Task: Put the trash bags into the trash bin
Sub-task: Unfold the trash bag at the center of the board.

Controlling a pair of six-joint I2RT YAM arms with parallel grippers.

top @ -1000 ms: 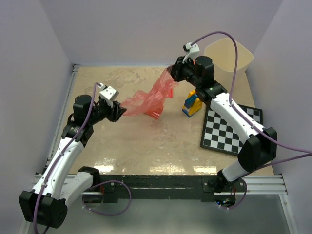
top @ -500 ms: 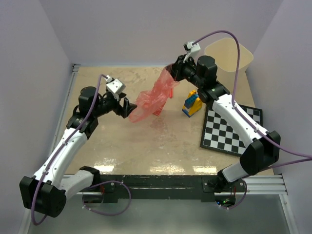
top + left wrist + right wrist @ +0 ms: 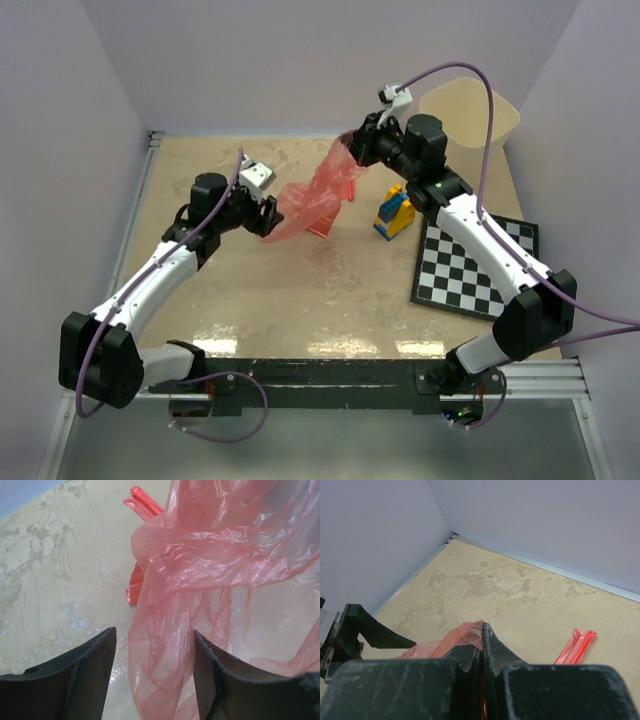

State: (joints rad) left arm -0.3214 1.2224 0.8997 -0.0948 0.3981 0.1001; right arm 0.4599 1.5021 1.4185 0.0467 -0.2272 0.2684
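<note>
A crinkly translucent red trash bag (image 3: 315, 195) hangs over the table from my right gripper (image 3: 352, 148), which is shut on its top edge (image 3: 470, 632). My left gripper (image 3: 268, 215) stands open at the bag's lower left end. In the left wrist view a loose fold of the bag (image 3: 165, 630) hangs between the spread fingers (image 3: 95, 670) without being pinched. A narrow folded red strip (image 3: 576, 647) lies flat on the table under the bag (image 3: 134, 587). The cream trash bin (image 3: 470, 112) stands in the far right corner, behind the right gripper.
A yellow-and-blue toy block (image 3: 395, 212) stands just right of the hanging bag. A black-and-white checkerboard (image 3: 475, 265) lies on the right side under the right arm. Walls close in the table on the left, back and right.
My left gripper has opened, let go of the bag's lower end, and moved right and farther back towards the bag. The bag now hangs in a narrower bunch from the right gripper.
</note>
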